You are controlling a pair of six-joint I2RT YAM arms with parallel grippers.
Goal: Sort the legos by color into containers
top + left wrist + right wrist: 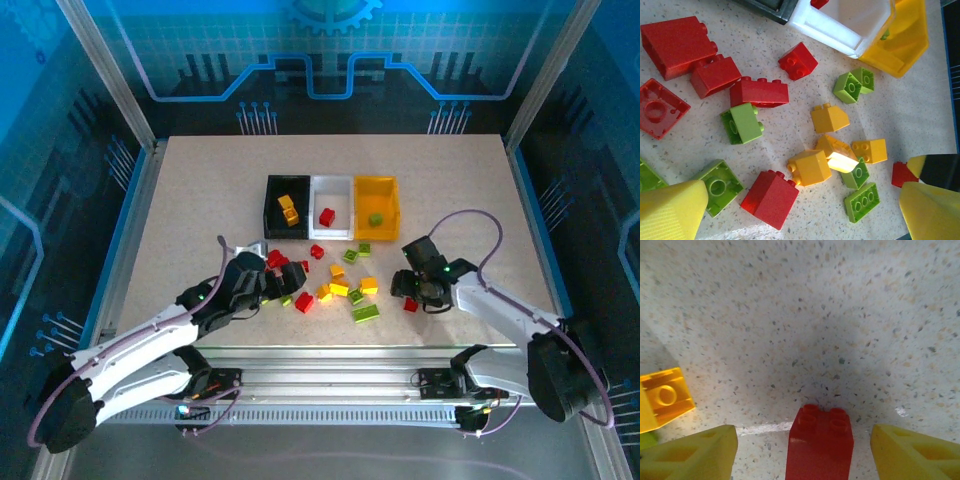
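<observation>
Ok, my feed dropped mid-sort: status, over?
Left end effector open above the loose legos. Right end effector open, straddling a red lego, not gripped. Nothing in the way.

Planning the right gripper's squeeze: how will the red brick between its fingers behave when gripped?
The red brick looks like rigid moulded plastic, so it probably won't deform. Its smooth sides may slip a little. Being flat-sided, it's unlikely to roll.
</observation>
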